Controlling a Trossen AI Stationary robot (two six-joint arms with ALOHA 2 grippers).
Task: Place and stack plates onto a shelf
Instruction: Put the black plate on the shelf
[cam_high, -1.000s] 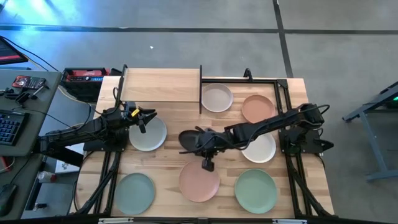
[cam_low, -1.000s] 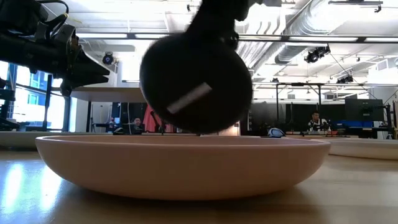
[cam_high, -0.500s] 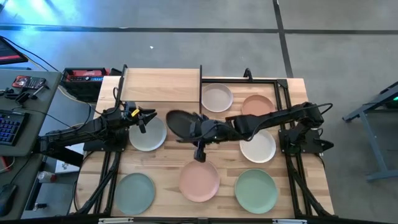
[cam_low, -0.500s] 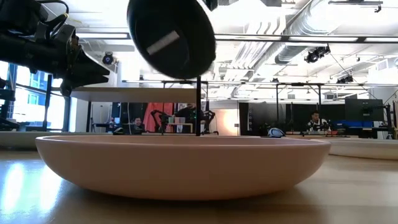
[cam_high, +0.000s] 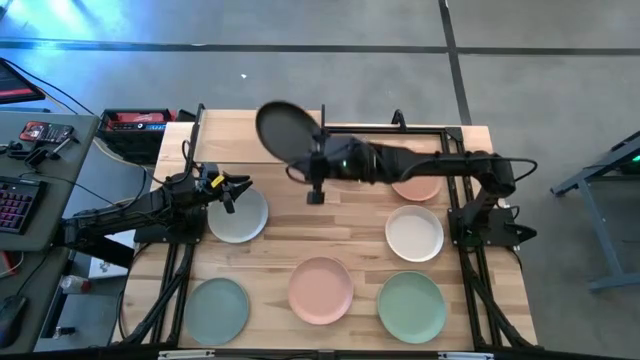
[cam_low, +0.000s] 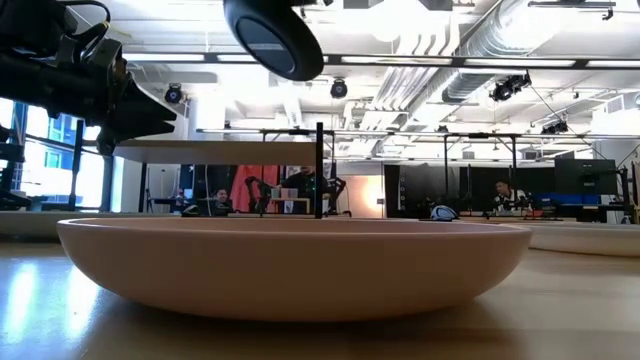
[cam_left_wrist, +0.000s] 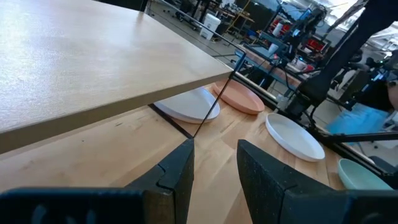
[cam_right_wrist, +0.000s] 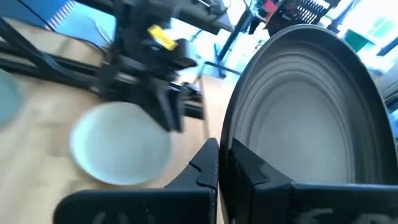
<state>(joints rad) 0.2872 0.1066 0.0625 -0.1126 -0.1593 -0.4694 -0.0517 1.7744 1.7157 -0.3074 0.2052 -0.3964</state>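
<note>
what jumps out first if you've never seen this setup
The black plate stands out, held aloft on edge by the shut right gripper over the pale wood shelf. Next, pastel plates dot the table, and the open left gripper waits above a pale grey-green plate.

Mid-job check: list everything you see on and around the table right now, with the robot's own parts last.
black plate: one, black, held on edge in the air over the shelf
shelf: one, pale wood board on black uprights, far side of the table
pale plate: one, pale beige, just right of the shelf's edge
terracotta plate: one, beside the pale one
white plate: one, right side
grey plate: one, pale grey, left side
pink plate: one, near centre
green plate: one, sage, near right
grey-green plate: one, near left
table: one, wood
keyboard: one, off-table left
left gripper: jaws open, by the grey plate
right gripper: jaws shut on the black plate
</note>
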